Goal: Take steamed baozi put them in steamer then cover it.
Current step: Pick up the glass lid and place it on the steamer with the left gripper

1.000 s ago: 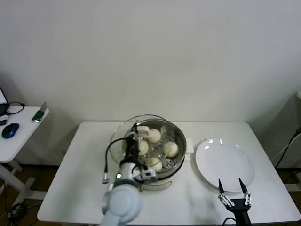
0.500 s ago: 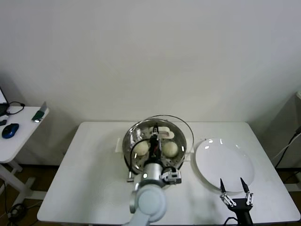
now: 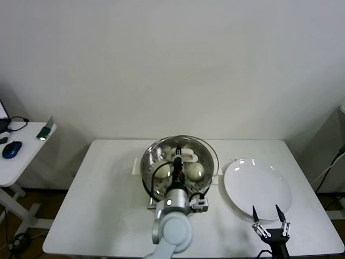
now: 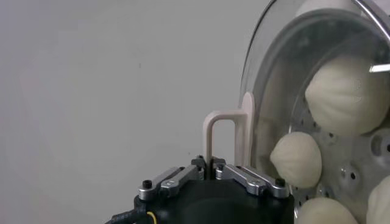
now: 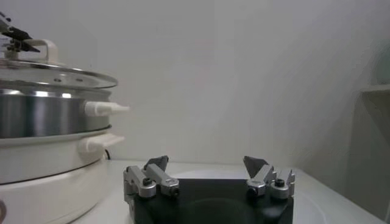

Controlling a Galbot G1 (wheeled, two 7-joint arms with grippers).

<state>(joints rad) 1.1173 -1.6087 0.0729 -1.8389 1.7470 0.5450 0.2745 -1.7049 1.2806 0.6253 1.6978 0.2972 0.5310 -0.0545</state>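
The steel steamer (image 3: 148,175) stands on its cream pot base at the table's middle. The clear glass cover (image 3: 207,148) is held just over it. Through the glass I see the baozi (image 3: 196,171), also in the left wrist view (image 4: 348,94). My left gripper (image 3: 178,159) is over the cover's centre, shut on its cream-white bar handle (image 4: 226,131). In the right wrist view the cover (image 5: 55,74) is a little above the steamer's rim. My right gripper (image 3: 268,216) is open and empty at the table's front right, by the plate.
A flat white plate (image 3: 257,187) lies to the right of the steamer. A small side table (image 3: 16,154) with a mouse stands at the far left. The pot's side handles (image 5: 106,108) stick out toward the plate.
My left arm carried the cover from the steamer's left side to over it and lowered it toward the rim. The right arm stayed in place.
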